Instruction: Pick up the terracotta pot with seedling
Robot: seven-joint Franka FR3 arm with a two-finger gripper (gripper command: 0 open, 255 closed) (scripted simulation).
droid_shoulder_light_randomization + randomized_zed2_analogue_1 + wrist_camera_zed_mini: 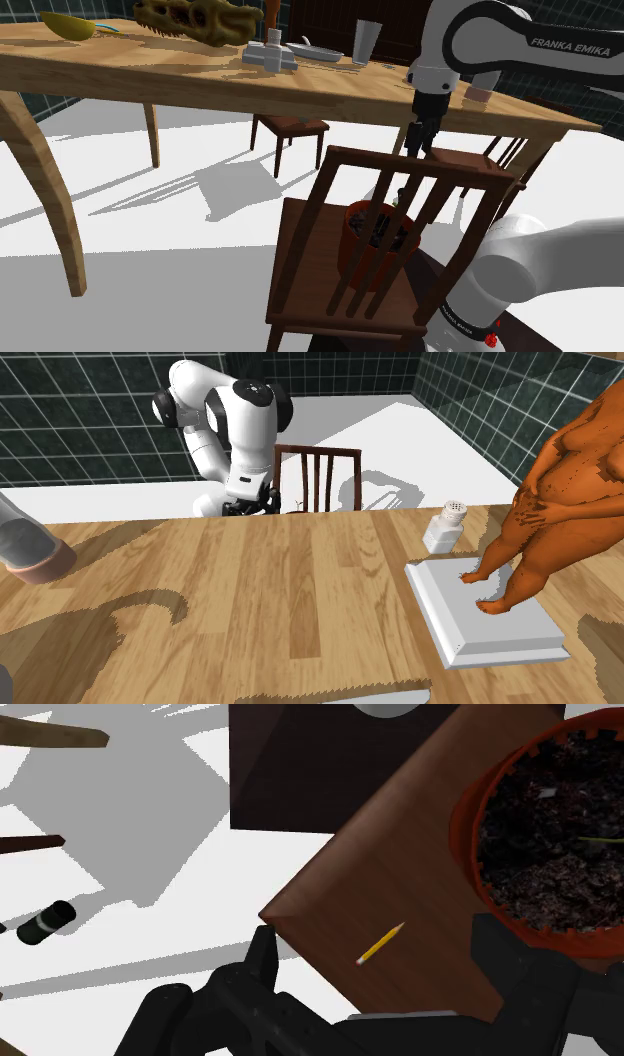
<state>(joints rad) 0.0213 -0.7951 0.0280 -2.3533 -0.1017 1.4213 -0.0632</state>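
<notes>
Your pincer (378,952) is open: fingers apart, clasping nothing. A yellow pencil (382,944) lies on the dark wooden chair seat (400,844), seen between them. The terracotta pot (466,824), with dark soil and a thin green shoot, stands on that seat at 2 o'clock from the pincer, untouched. In the shoulder view it's at 7 o'clock from the pincer, behind the chair's back slats. Beyond, at 10 o'clock, the worktop (150,65) carries a brownish skull (200,18).

A yellow pencil (381,944) is laid on the dark chair seat (400,854). A skull (197,18) and a yellow bowl (68,25) are carried by the table (150,65).
</notes>
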